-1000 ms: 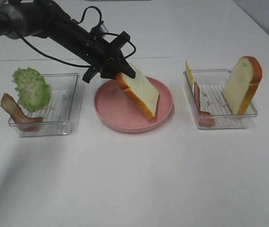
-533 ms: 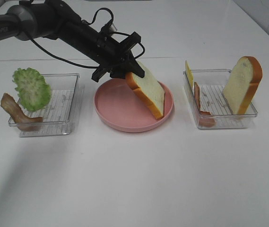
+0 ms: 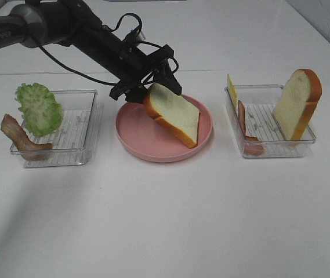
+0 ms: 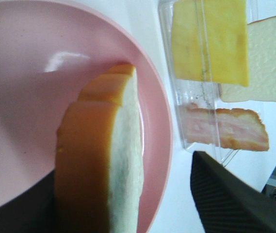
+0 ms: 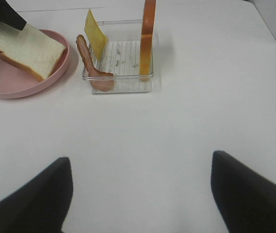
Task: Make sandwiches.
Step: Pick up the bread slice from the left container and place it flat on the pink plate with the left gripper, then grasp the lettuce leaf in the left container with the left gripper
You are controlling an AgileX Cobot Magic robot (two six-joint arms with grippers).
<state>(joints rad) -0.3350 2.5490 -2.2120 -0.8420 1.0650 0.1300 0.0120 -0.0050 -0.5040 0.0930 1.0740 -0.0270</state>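
On the far left, the left tray [image 3: 79,146] holds the lettuce [image 3: 39,108], propped upright at its left rim, and the left bacon [image 3: 20,136], draped over the near-left corner. Neither has been used yet.

Next comes my left gripper [image 3: 152,87], reaching across to the far edge of the plate [image 3: 144,149]. Its jaws stand apart. The left wrist view shows a clear gap between one finger [image 4: 235,199] and the white face of the first slice [image 3: 173,113]. I cannot tell whether the other finger touches the crust. The slice is not flat yet. Its lower end rests inside the plate toward the right rim, and its upper end is tilted up by my fingers.

Further right, the right tray [image 3: 278,147] carries the cheese [image 3: 232,91] upright at its left wall and the right bacon [image 3: 245,124] leaning just beside it. The second slice [image 3: 298,104] stands on edge at the right end.

My right gripper [image 5: 140,160] hovers over bare table on the near side of that tray, with its jaws wide apart and nothing between them.

By my reckoning the job has barely begun. The base slice is arriving on the plate, and the rest is all to come. That means settling the slice flat, layering on lettuce, bacon and cheese, and capping the stack with the second slice.
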